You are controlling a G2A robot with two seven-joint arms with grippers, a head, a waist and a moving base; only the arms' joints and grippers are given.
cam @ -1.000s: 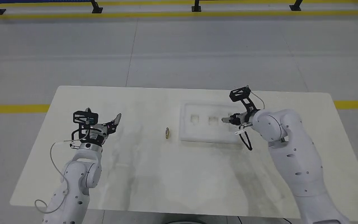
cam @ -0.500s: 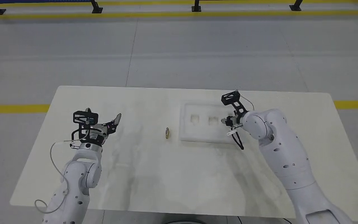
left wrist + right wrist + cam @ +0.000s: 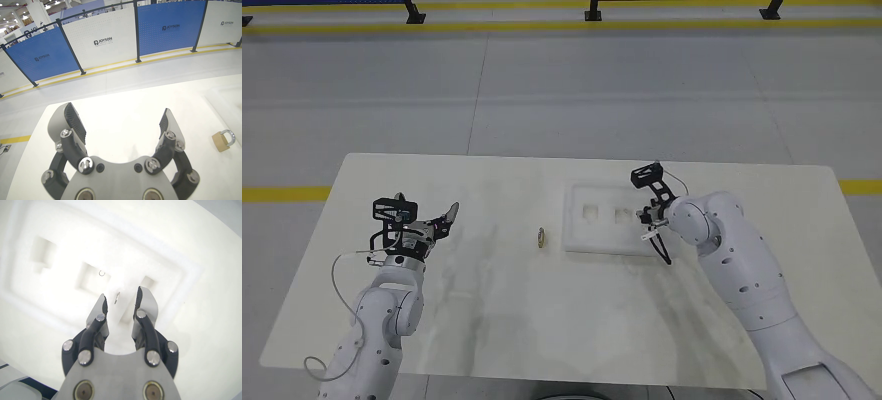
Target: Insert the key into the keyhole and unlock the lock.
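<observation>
A brass padlock (image 3: 541, 237) with a silver shackle lies on the white table, also seen in the left wrist view (image 3: 222, 141). A thin metal key (image 3: 117, 298) stands on edge between the middle pocket and the right-hand slot of the white foam tray (image 3: 577, 200). My right gripper (image 3: 121, 291) is open just above that spot, one finger on each side of the key without touching it; from above the right gripper (image 3: 647, 222) sits over the tray's right end. My left gripper (image 3: 117, 107) is open and empty over the table's left part (image 3: 442, 222), well left of the padlock.
A small metal ring (image 3: 101, 273) lies in the tray's middle pocket. The tray has square pockets (image 3: 590, 211) at its left and middle. Bare table stretches between the padlock and the front edge (image 3: 542, 372).
My right arm has swung left across the tray's right end, bringing its gripper over the key. The left arm and the padlock have not moved.
</observation>
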